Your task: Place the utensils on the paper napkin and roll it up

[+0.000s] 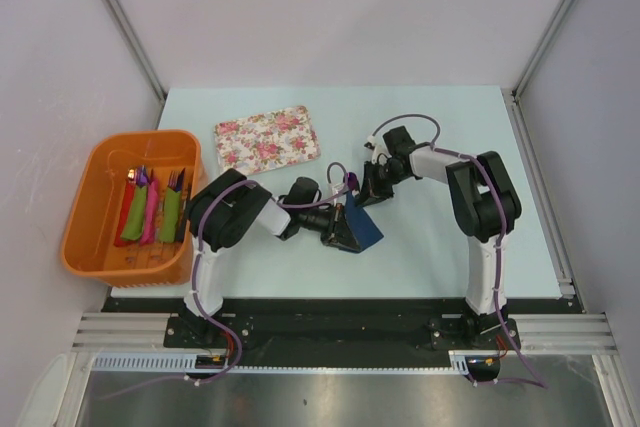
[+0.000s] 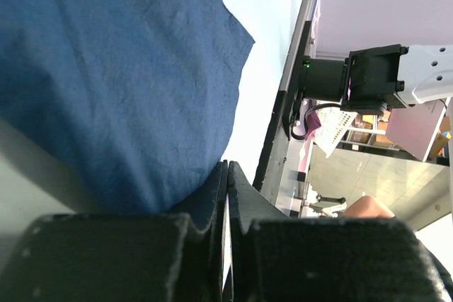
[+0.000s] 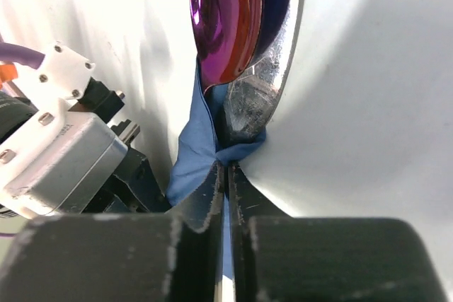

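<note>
The dark navy paper napkin (image 1: 364,226) lies mid-table between my two grippers, partly lifted and folded. In the left wrist view it (image 2: 120,68) fills the upper left, and my left gripper (image 2: 227,175) is shut on its near edge. My left gripper also shows in the top view (image 1: 345,231). My right gripper (image 1: 366,197) is shut on the napkin's far fold (image 3: 195,153), as the right wrist view (image 3: 228,171) shows. Just past its tips lie a shiny purple spoon bowl (image 3: 225,19) and a grey-silver utensil (image 3: 283,54), partly wrapped in the napkin.
An orange basket (image 1: 95,209) at the left holds red, pink and green rolled napkins with cutlery. A floral tray (image 1: 267,136) lies behind the left arm. The right arm's body (image 2: 368,76) shows in the left wrist view. Grey walls enclose the table.
</note>
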Tool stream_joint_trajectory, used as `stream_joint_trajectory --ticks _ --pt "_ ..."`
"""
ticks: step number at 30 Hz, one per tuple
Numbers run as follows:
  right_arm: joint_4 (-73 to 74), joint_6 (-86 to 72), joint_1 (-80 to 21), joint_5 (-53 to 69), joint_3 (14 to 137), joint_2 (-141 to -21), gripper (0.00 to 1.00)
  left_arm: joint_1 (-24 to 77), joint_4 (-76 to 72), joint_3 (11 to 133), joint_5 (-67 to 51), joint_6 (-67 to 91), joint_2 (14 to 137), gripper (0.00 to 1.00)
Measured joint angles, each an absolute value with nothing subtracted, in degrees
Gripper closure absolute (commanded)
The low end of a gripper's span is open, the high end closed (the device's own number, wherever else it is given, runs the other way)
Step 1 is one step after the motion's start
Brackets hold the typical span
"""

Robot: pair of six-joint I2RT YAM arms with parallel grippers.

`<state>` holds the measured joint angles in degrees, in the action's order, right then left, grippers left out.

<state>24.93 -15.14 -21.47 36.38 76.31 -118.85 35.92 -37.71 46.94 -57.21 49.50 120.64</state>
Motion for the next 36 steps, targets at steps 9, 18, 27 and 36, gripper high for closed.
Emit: stream_joint_trajectory --ticks 9,18,27,36 --pt "23.31 -14.98 -20.12 39.81 75.59 -119.11 1.00 35.24 -30.76 49.25 -54.37 46.35 116.71 0.60" --pt "20.36 -14.72 -19.40 40.60 75.35 -117.05 1.00 27.03 -14.48 54.26 -47.77 32.97 96.36 0.22" --pt "17.58 -13.78 -19.27 40.58 73.01 -110.50 1.00 16.60 2.61 58.74 -38.96 19.05 82.87 0.15" --pt "19.53 -9.02 -20.25 40.93 72.99 -103.13 1.00 12.75 5.69 58.76 -34.28 13.85 73.32 0.00"
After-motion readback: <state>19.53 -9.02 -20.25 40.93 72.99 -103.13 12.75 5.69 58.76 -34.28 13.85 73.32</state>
